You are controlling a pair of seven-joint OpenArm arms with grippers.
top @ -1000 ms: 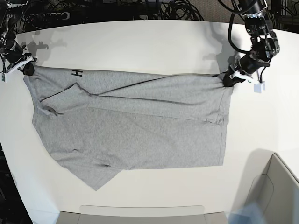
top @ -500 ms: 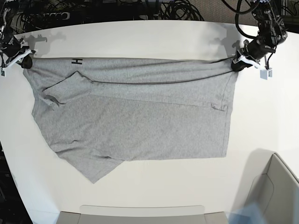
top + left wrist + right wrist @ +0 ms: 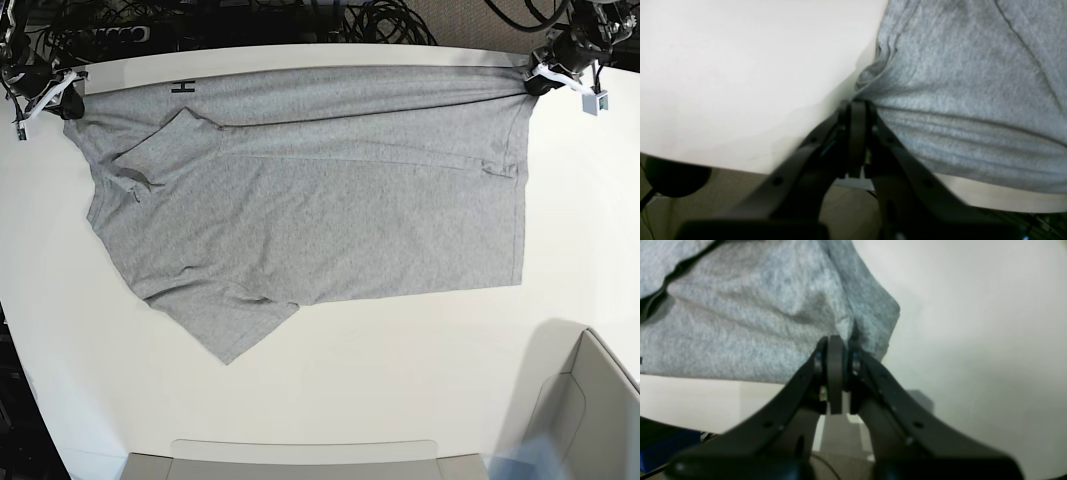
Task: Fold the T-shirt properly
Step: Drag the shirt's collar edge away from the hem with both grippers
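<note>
Lettering [image 3: 184,88] – base view only.

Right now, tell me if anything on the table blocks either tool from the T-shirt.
Nothing visible does. The left tool and the right tool are each shut on a far corner of the T-shirt, which is stretched between them. The white table around the cloth carries no obstacle.

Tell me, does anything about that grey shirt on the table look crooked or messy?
Yes. The T-shirt lies askew: a pointed flap sticks out past its near edge, and a sleeve is folded over its body. The left gripper and right gripper pinch its far corners at the table edge.
</note>
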